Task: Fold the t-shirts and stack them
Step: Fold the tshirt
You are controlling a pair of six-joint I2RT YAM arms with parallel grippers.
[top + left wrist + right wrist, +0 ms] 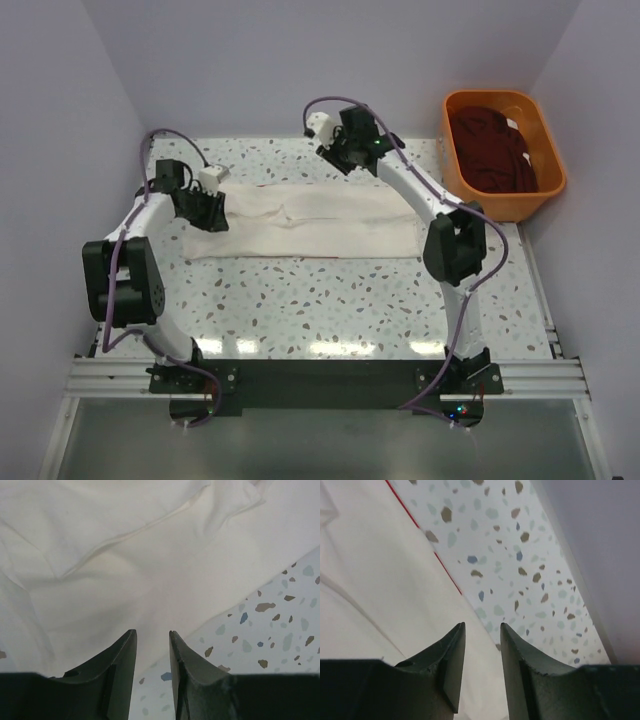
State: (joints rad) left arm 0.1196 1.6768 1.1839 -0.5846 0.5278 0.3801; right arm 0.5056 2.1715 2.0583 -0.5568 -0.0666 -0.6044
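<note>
A cream-white t-shirt [300, 225] lies on the speckled table [330, 300], folded into a long strip running left to right. My left gripper [212, 218] hovers at the strip's left end. In the left wrist view it [152, 632] is open over the edge of the cream cloth [125, 570], with nothing between the jaws. My right gripper [335, 160] is above the strip's far edge, near the middle. It [482, 625] is open and empty over the cloth [370, 580], and a thin red line [447, 572] runs along that edge. A dark maroon t-shirt [495, 150] lies bunched in the tub.
An orange plastic tub [500, 207] stands at the back right corner of the table. White walls close in the far side [600, 530] and both sides. The arm bases sit on a black rail [320, 380] at the near edge.
</note>
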